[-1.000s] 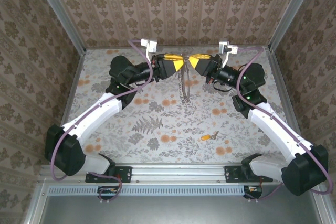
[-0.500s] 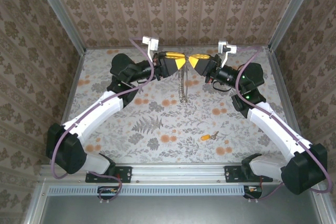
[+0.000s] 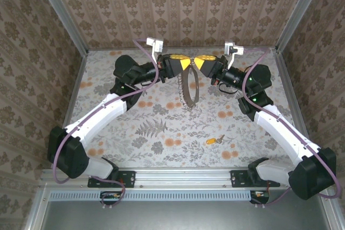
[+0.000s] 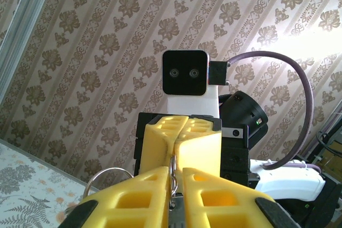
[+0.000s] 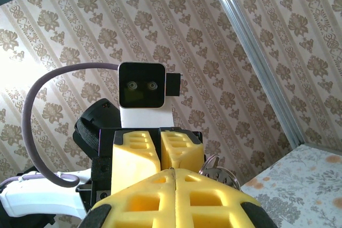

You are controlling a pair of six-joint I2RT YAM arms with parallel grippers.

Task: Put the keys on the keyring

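Probably a robot lab test booth: damask-wallpapered panels [image 3: 183, 4] and aluminium posts [image 3: 60, 14] enclose a floral-print table [image 3: 161, 133].

Bright, even light filled the overhead view, leaving only faint soft shadows under the white-and-black robot arms [image 3: 102, 114] on the floral-printed table [image 3: 161, 127], while both wrist views showed washed-out glare bleaching one side of the damask-patterned wall [image 4: 320, 41].

White arm links [image 3: 99, 116], black joints [image 3: 67, 160], purple cables [image 4: 291, 60]; yellow hollow-celled end effector fingers [image 4: 206, 145]; black-faced wrist cameras [image 4: 184, 73].
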